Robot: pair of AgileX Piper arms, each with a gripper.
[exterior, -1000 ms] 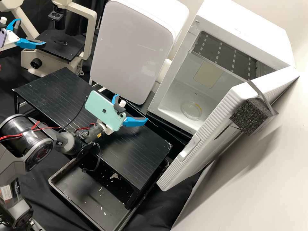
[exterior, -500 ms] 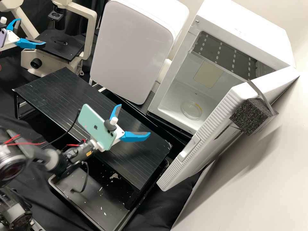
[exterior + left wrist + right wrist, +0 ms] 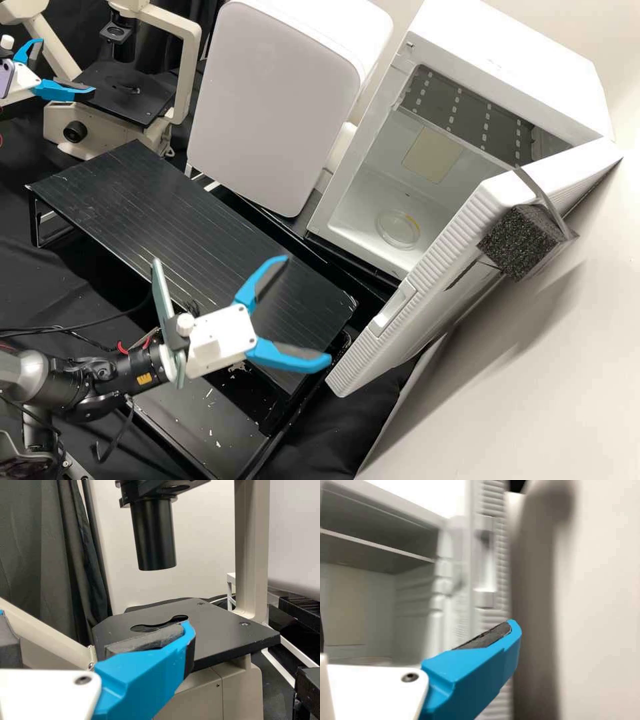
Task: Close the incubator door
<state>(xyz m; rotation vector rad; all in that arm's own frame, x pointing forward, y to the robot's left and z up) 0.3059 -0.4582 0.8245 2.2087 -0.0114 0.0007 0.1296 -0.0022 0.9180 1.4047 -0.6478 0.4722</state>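
right wrist view crops the incubator (image 3: 412, 600) (door (image 3: 491, 502) open).

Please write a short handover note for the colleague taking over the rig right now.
Left gripper: fingers apart, beside the microscope.
Right gripper: fingers apart, near the free edge of the incubator door; I can't tell whether it touches.
Incubator: a clear round dish lies inside on the floor.
Done: none of the closing; the door stands wide open.
Left: swing the door fully shut against the incubator.
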